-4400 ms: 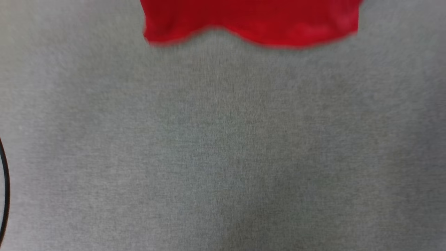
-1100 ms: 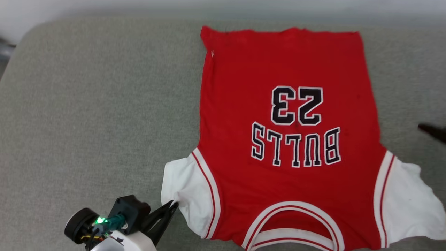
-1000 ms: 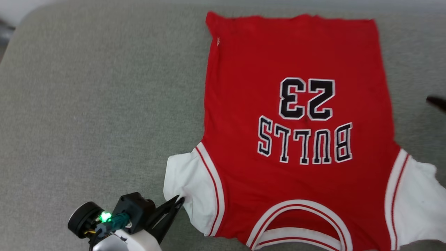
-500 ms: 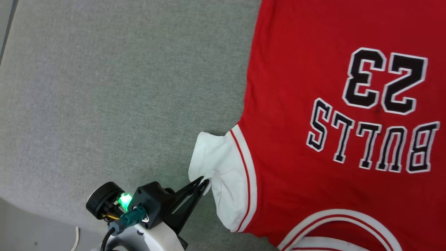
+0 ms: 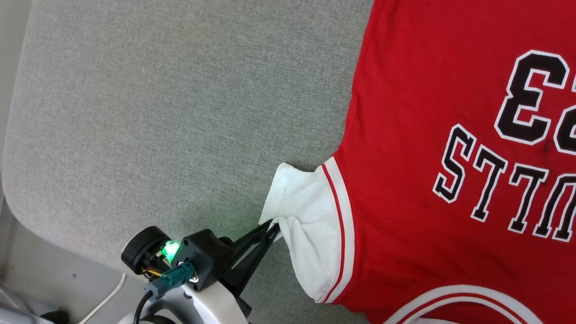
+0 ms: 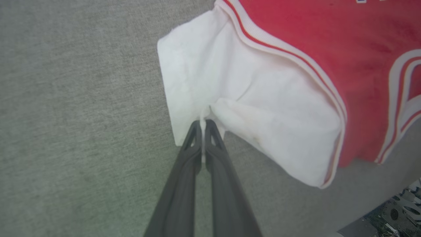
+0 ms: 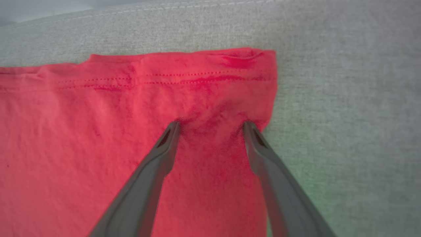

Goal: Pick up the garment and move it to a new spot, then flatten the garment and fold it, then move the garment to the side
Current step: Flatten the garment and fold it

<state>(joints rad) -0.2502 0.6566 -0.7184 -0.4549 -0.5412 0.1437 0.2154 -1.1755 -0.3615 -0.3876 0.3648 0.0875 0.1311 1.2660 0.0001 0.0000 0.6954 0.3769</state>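
The garment (image 5: pixel 405 135) lies face up on the grey cushion (image 5: pixel 157 112), collar at the near edge and hem at the far side, its body mostly flat. The left gripper (image 5: pixel 272 227) has its fingers clamped together on the outer edge of the white left sleeve (image 6: pixel 263 98). The cloth puckers into a fold where they bite. The right gripper (image 7: pixel 211 126) is at the far right corner, just short of the hem (image 7: pixel 164 65). Its fingers stand wide apart with both tips pressed into the red cloth, holding nothing.

The weakest point looks like the left pinch. It takes only a thin bit of sleeve edge, so a firm pull to the left could slip the cloth out. If the pinch holds, the pull may stretch the sleeve into a rope instead of spreading it.

If the right fingers close where they are, they will probably gather a ridge of cloth. They may catch only the top layer, so a lift would open the shirt instead of carrying it. The tips dig in hard enough that they might also snag the cushion cover.

Pulling with one arm while the other pins the opposite corner would likely skew the shirt and wrinkle the flat body. The sleeve and collar lie close to the cushion's near edge, so a drag towards the robot could tip that end off.
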